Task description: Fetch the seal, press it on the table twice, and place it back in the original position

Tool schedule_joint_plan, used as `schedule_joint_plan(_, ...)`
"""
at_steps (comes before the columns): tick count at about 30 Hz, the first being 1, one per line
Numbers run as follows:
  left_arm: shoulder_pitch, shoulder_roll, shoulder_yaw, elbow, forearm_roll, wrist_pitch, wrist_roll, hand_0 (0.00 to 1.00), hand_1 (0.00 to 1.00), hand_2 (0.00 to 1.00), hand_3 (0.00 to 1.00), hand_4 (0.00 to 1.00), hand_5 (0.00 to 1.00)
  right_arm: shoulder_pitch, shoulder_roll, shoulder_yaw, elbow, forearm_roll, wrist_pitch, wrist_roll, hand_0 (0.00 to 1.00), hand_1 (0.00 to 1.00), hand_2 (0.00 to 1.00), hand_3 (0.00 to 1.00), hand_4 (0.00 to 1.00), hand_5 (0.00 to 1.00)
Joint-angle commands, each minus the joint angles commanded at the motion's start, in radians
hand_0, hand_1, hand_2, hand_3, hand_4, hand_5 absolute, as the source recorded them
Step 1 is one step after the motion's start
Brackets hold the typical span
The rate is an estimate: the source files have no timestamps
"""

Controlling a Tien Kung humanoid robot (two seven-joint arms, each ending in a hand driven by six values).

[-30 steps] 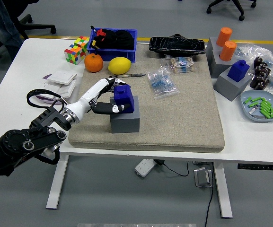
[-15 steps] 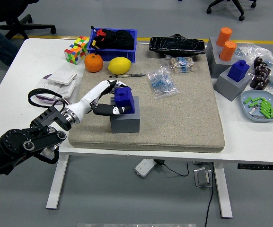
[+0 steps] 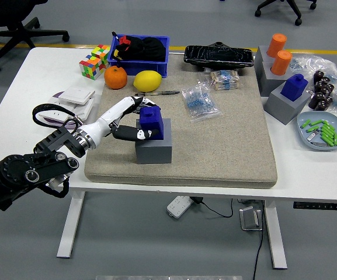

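left black-and-white five-fingered hand (image 3: 134,119) wraps fingers around blue block-shaped seal (image 3: 152,121), seated in grey square holder (image 3: 154,147) on beige felt mat (image 3: 226,146); seal's left face hidden by fingers; right arm out of frame

We saw the left hand (image 3: 132,119) reaching in from the lower left, its fingers (image 3: 134,135) wrapped around the blue seal (image 3: 152,122), which sat on the grey block (image 3: 155,148) on the beige mat (image 3: 226,146). An orange (image 3: 115,77), a lemon (image 3: 148,80) and a pen (image 3: 156,93) lay beyond it.
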Motion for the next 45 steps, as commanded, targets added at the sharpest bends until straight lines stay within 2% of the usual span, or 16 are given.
schedule_joint_plan(5, -0.007, 0.006, -0.006, -0.008, 0.014, -0.013, 0.016, 0.641, 0.509, 0.456, 0.578, 0.751, 0.002, 0.001, -0.002, -0.001, 0.000, -0.001, 0.000, 0.000, 0.734, 0.684, 0.654, 0.622, 0.725, 0.518)
schedule_joint_plan(13, -0.002, -0.009, -0.001, 0.005, 0.005, -0.002, 0.019, 0.639, 0.515, 0.462, 0.577, 0.744, 0.002, 0.005, -0.003, -0.006, 0.000, 0.002, 0.000, 0.000, 0.734, 0.683, 0.653, 0.622, 0.725, 0.518)
schedule_joint_plan(14, -0.001, -0.011, 0.000, 0.007, 0.003, 0.000, 0.019, 0.664, 0.567, 0.507, 0.584, 0.737, 0.002, 0.005, -0.003, -0.007, 0.000, 0.002, 0.000, 0.000, 0.734, 0.684, 0.653, 0.622, 0.725, 0.518)
schedule_joint_plan(25, 0.005, -0.017, 0.000, 0.012, 0.015, -0.005, 0.041, 0.672, 0.591, 0.527, 0.592, 0.741, 0.002, 0.000, -0.003, -0.010, 0.000, 0.003, 0.001, 0.000, 0.734, 0.684, 0.653, 0.622, 0.725, 0.518)
schedule_joint_plan(26, 0.005, -0.017, 0.000, 0.012, 0.017, -0.006, 0.044, 0.744, 0.682, 0.554, 0.596, 0.834, 0.002, 0.000, -0.003, -0.009, 0.000, 0.002, 0.001, 0.000, 0.734, 0.684, 0.653, 0.622, 0.725, 0.518)
schedule_joint_plan(31, 0.005, -0.014, 0.000, 0.014, 0.015, -0.006, 0.043, 0.744, 0.682, 0.554, 0.596, 0.834, 0.002, 0.000, -0.002, -0.008, 0.000, 0.002, 0.001, 0.000, 0.734, 0.684, 0.653, 0.622, 0.725, 0.518)
schedule_joint_plan(32, 0.005, -0.014, 0.000, 0.014, 0.015, -0.006, 0.042, 0.806, 0.742, 0.630, 0.622, 0.922, 0.002, 0.000, -0.002, -0.007, 0.000, 0.002, 0.001, 0.000, 0.734, 0.684, 0.653, 0.622, 0.726, 0.518)
schedule_joint_plan(37, 0.007, -0.012, 0.000, 0.014, 0.007, -0.007, 0.034, 0.806, 0.742, 0.630, 0.622, 0.922, 0.002, -0.001, -0.001, -0.004, 0.000, 0.002, 0.001, 0.000, 0.734, 0.684, 0.653, 0.622, 0.726, 0.518)
schedule_joint_plan(38, 0.008, -0.012, 0.000, 0.014, 0.006, -0.007, 0.034, 0.820, 0.769, 0.663, 0.683, 0.987, 0.025, -0.001, -0.001, -0.004, 0.000, 0.001, 0.001, 0.000, 0.734, 0.684, 0.653, 0.622, 0.726, 0.519)
schedule_joint_plan(43, 0.010, -0.012, 0.000, 0.013, 0.001, -0.003, 0.026, 0.820, 0.769, 0.663, 0.683, 0.987, 0.025, -0.001, 0.000, -0.003, 0.000, 0.001, 0.001, 0.000, 0.734, 0.684, 0.653, 0.622, 0.726, 0.519)
schedule_joint_plan(44, 0.010, -0.012, 0.000, 0.013, -0.001, -0.002, 0.022, 0.830, 0.790, 0.687, 0.698, 0.998, 0.110, -0.001, 0.000, -0.003, 0.000, 0.002, 0.001, 0.000, 0.734, 0.684, 0.653, 0.622, 0.725, 0.519)
schedule_joint_plan(45, 0.010, -0.012, 0.000, 0.013, -0.004, -0.002, 0.020, 0.830, 0.790, 0.687, 0.698, 0.998, 0.110, -0.001, 0.001, -0.003, 0.000, 0.002, 0.001, 0.000, 0.734, 0.684, 0.653, 0.622, 0.725, 0.519)
